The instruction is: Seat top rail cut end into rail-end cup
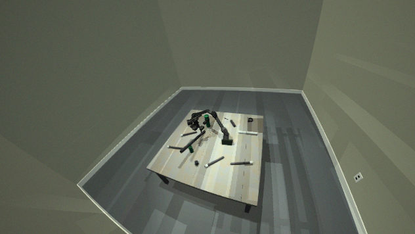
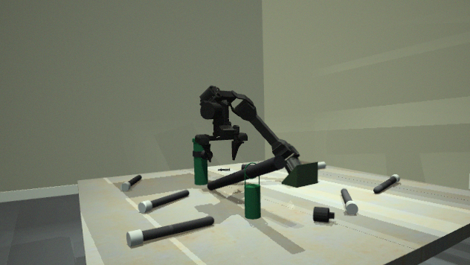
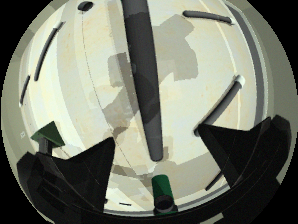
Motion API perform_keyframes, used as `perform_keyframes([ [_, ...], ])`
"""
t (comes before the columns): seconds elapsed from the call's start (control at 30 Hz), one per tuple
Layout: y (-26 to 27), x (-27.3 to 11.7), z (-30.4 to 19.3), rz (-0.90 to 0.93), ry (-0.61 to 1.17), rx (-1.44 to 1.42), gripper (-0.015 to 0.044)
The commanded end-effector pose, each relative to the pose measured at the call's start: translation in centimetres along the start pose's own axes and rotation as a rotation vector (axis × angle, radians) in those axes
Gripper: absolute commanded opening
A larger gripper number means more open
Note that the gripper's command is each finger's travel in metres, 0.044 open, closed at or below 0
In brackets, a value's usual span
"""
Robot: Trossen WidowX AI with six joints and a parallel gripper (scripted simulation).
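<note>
One long rail, slanting through loop, cut end low near big post, outside cup. Needs lifting and levelling; risk of jamming on cup rim if pushed in while tilted. Fingers wide apart, above rail, nothing between. Possible slip from off-centre grip. Beside post, possible knock from fingers, dragging brace band down.

Pale table under scattered white-capped rods.
</note>
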State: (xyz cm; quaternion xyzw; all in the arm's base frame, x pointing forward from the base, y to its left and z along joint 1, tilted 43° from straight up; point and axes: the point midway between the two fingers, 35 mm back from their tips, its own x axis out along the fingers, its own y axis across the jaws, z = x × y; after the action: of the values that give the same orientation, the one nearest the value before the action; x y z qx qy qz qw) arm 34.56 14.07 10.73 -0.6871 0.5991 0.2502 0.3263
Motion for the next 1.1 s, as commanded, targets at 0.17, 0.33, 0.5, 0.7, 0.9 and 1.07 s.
perform_keyframes([
  [0.17,-0.1,2.5,0.1,0.001,-0.009,-0.023,0.044],
  [0.33,0.0,3.5,0.1,0.001,-0.008,-0.023,0.044],
  [0.5,0.0,4.7,0.1,0.001,-0.008,-0.023,0.044],
  [0.7,-0.1,5.2,0.1,0.001,-0.008,-0.022,0.044],
  [0.9,-0.1,6.2,0.2,0.001,-0.008,-0.022,0.044],
  [1.07,-0.2,7.0,0.2,0.001,-0.008,-0.022,0.044],
])
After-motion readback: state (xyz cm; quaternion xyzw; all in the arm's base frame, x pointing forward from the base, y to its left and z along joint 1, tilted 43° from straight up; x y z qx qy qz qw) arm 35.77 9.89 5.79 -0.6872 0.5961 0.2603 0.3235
